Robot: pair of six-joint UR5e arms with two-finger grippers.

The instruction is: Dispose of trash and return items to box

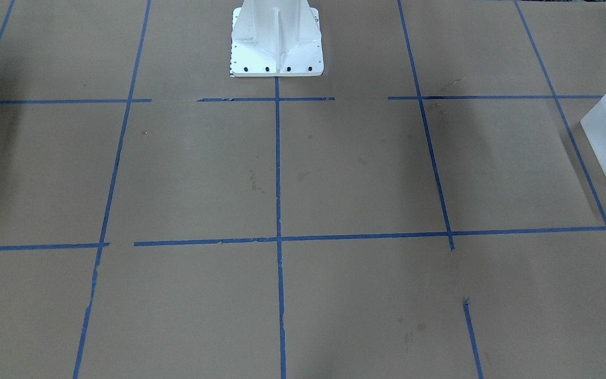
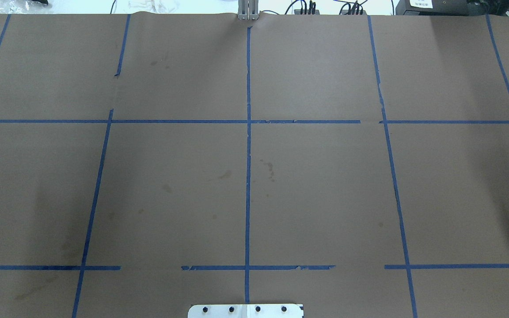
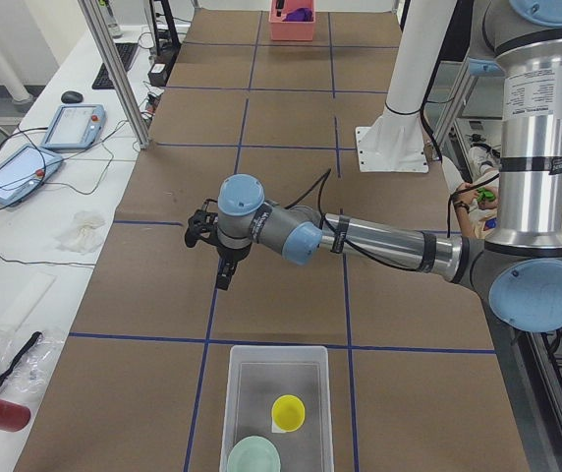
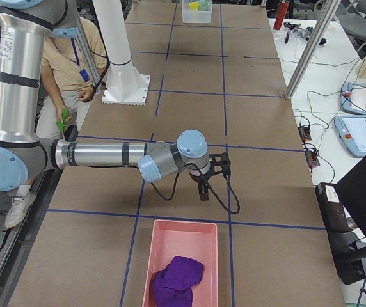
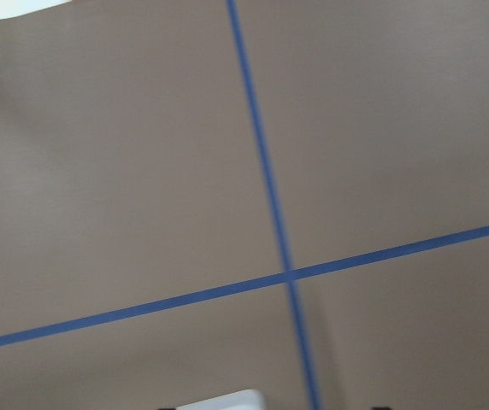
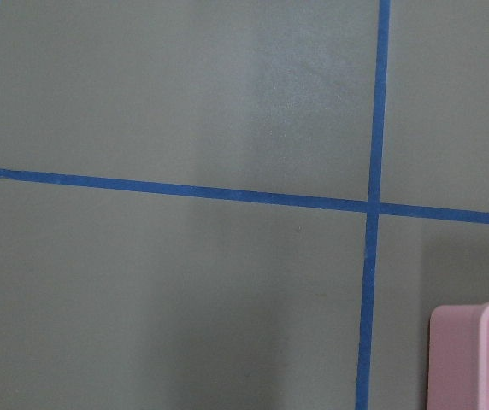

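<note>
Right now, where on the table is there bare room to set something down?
All taped squares in front of the base are bare. Crowded at the ends: box holding cup and bowl, pink bin holding purple cloth.

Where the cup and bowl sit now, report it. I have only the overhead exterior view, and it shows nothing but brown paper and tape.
Observer: Both lie inside the translucent box at the table's left end. The yellow cup is farther in, and the mint bowl is nearer the end.
Operator: Give me the left hand's position.
Observer: The left hand hangs over the table just beyond the box, pointing down. It is open.
Operator: Now describe the right end.
Observer: A pink bin there holds a crumpled purple item, and the right hand hovers just short of it.
</note>
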